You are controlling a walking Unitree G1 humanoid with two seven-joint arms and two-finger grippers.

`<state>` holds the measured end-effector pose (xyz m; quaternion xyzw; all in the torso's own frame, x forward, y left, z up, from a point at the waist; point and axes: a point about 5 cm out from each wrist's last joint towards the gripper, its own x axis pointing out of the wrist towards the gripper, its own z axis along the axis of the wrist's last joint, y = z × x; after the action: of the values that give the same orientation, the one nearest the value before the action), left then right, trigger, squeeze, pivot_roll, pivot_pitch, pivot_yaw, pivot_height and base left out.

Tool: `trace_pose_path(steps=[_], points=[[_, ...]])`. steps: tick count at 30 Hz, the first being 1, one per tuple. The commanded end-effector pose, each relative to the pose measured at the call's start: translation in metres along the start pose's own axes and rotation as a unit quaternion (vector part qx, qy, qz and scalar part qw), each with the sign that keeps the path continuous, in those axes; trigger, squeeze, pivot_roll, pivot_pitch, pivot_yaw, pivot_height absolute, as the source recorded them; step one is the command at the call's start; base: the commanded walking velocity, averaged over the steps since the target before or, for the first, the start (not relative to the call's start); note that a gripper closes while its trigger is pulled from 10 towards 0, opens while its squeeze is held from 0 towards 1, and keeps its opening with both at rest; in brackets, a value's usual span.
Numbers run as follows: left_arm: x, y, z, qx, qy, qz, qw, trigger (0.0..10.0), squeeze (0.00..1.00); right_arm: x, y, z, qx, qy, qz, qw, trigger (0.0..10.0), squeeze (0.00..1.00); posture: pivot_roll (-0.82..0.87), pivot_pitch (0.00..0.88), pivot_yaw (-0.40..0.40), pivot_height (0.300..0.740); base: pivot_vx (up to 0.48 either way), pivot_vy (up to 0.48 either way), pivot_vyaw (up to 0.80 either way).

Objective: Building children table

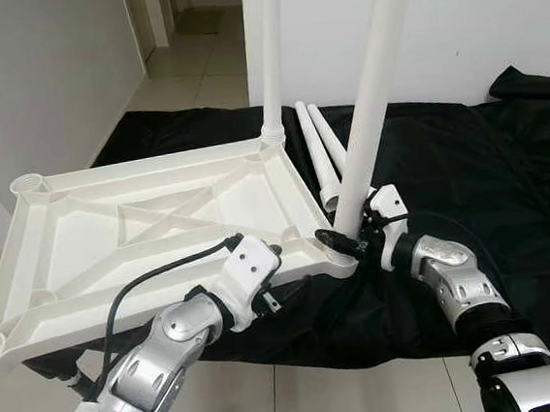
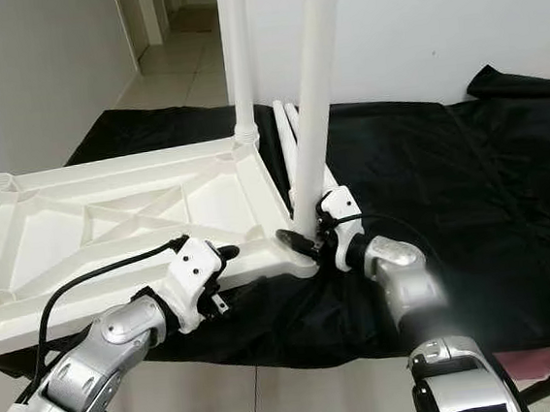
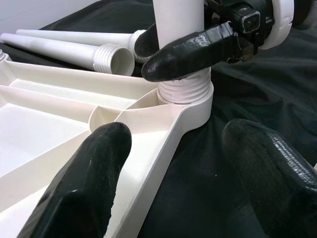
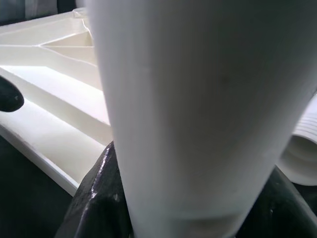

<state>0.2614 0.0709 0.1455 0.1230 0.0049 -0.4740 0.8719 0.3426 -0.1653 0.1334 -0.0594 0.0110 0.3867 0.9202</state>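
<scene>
A: Status, near to far?

B: Left pincer [image 1: 278,256] at 6 o'clock, fingers [image 3: 84,183] spread, straddling the near rim of the upturned white tabletop [image 1: 150,223], not clamped on it.

A: Right one?

B: Right pincer [image 1: 349,241] at 4 o'clock, pinching the near leg [image 1: 372,99] just above its threaded base. That leg stands upright in the near corner socket [image 3: 190,99].

A: Rest of the parts?

B: Second leg [image 1: 270,51] upright in the far corner socket at 12 o'clock. Two loose legs [image 1: 324,157] lie side by side on the black cloth [image 1: 487,176], between the two standing legs. Tabletop rests on that cloth, ribs up.

A: Any labels or writing?

B: None legible on any part.
</scene>
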Motion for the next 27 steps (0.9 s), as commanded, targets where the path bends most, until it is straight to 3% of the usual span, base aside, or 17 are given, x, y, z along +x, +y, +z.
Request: trace_pose_path(steps=[1, 2, 5, 9, 10, 14, 15, 17, 18, 23, 27], points=[[0.000, -0.007, 0.000, 0.007, 0.004, -0.051, 0.999, 10.0, 0.00, -0.004, 0.000, -0.008, 0.024, 0.010, -0.016, 1.000, 10.0, 0.00, 0.02, 0.000, 0.000, 0.740, 0.000, 0.000, 0.00], [0.000, -0.007, 0.001, 0.006, 0.004, -0.051, 0.999, 10.0, 0.00, -0.004, -0.001, -0.008, 0.032, 0.008, -0.058, 0.998, 10.0, 0.00, 0.02, 0.000, 0.001, 0.740, 0.000, 0.000, 0.00], [0.000, -0.006, -0.001, 0.005, 0.005, -0.050, 0.999, 10.0, 0.00, -0.003, -0.001, -0.009, 0.046, 0.013, -0.108, 0.993, 10.0, 0.00, 0.02, 0.000, 0.000, 0.740, 0.000, 0.000, 0.00], [0.001, -0.006, 0.001, 0.007, 0.004, -0.051, 0.999, 10.0, 0.00, -0.001, 0.003, -0.007, 0.045, 0.006, -0.141, 0.989, 10.0, 0.00, 0.01, 0.001, 0.004, 0.740, 0.000, 0.000, 0.00], [0.001, -0.006, 0.000, 0.005, 0.003, -0.050, 0.999, 10.0, 0.00, -0.001, 0.005, -0.008, 0.060, 0.007, -0.176, 0.983, 10.0, 0.00, 0.01, 0.000, 0.003, 0.740, 0.000, 0.000, 0.00], [0.001, -0.006, -0.001, 0.002, 0.003, -0.049, 0.999, 10.0, 0.00, -0.002, 0.008, -0.009, 0.081, 0.011, -0.216, 0.973, 10.0, 0.00, 0.01, 0.000, 0.003, 0.740, 0.000, 0.000, 0.00], [0.003, -0.007, 0.000, 0.003, 0.003, -0.052, 0.999, 10.0, 0.00, 0.002, 0.030, -0.012, 0.091, 0.014, -0.298, 0.950, 10.0, 0.00, 0.00, 0.003, 0.000, 0.740, 0.000, 0.000, 0.00], [0.003, -0.007, 0.000, 0.003, 0.003, -0.052, 0.999, 10.0, 0.00, 0.002, 0.035, -0.012, 0.093, 0.014, -0.321, 0.942, 10.0, 0.00, 0.00, 0.003, 0.000, 0.740, 0.000, 0.000, 0.00], [0.003, -0.007, 0.001, 0.004, 0.002, -0.054, 0.999, 10.0, 0.00, 0.005, 0.049, -0.012, 0.118, 0.012, -0.361, 0.925, 10.0, 0.00, 0.01, 0.008, -0.007, 0.740, 0.000, 0.000, 0.00], [0.003, -0.007, 0.001, 0.004, 0.002, -0.053, 0.999, 10.0, 0.00, 0.008, 0.065, -0.011, 0.138, 0.013, -0.404, 0.904, 10.0, 0.00, 0.01, 0.008, -0.007, 0.740, 0.000, 0.000, 0.00], [0.001, -0.007, 0.000, 0.003, 0.004, -0.054, 0.999, 10.0, 0.00, 0.008, 0.068, -0.003, 0.123, 0.001, -0.405, 0.906, 10.0, 0.00, 0.01, 0.013, -0.008, 0.740, 0.000, 0.000, 0.00]])
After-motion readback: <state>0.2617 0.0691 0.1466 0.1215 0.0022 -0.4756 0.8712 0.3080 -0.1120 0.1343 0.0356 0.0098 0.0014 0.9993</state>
